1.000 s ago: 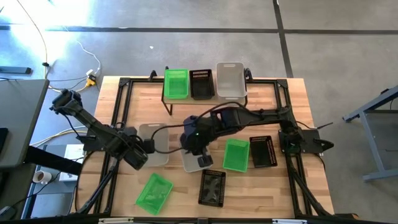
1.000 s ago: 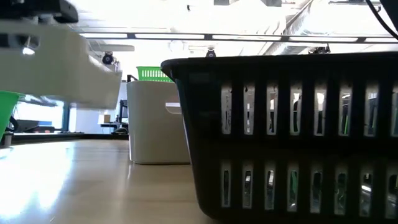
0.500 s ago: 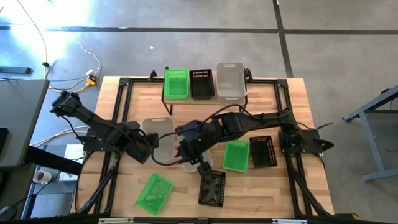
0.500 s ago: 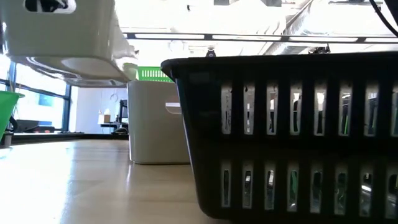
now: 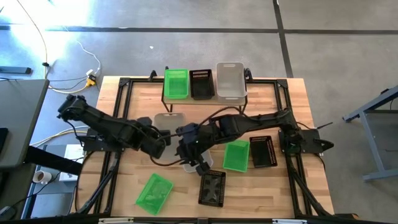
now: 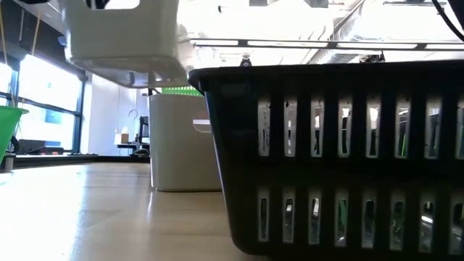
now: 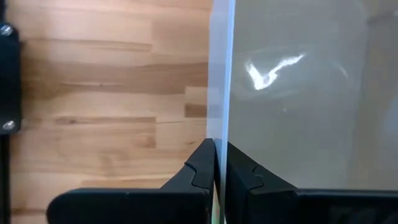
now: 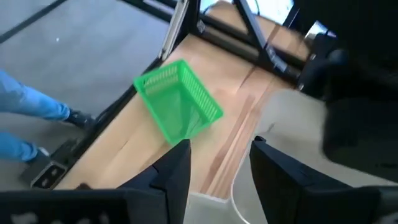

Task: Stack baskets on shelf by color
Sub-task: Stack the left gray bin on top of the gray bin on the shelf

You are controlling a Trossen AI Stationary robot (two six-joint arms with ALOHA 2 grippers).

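Now the left pincer (image 7: 216, 163), clenched on a pale grey basket's (image 5: 166, 119) wall above mid-desk, should keep it level toward the shelf's (image 5: 174, 101) grey basket (image 5: 231, 79); right pincer (image 8: 219, 163) released.

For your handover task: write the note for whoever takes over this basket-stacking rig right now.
Left gripper: shut on the wall of a held grey basket, lifted off the table.
Right gripper: open, above a second grey basket.
Shelf: one green basket, one black basket, one grey basket.
Left: both loose grey ones, two loose green, two loose black.
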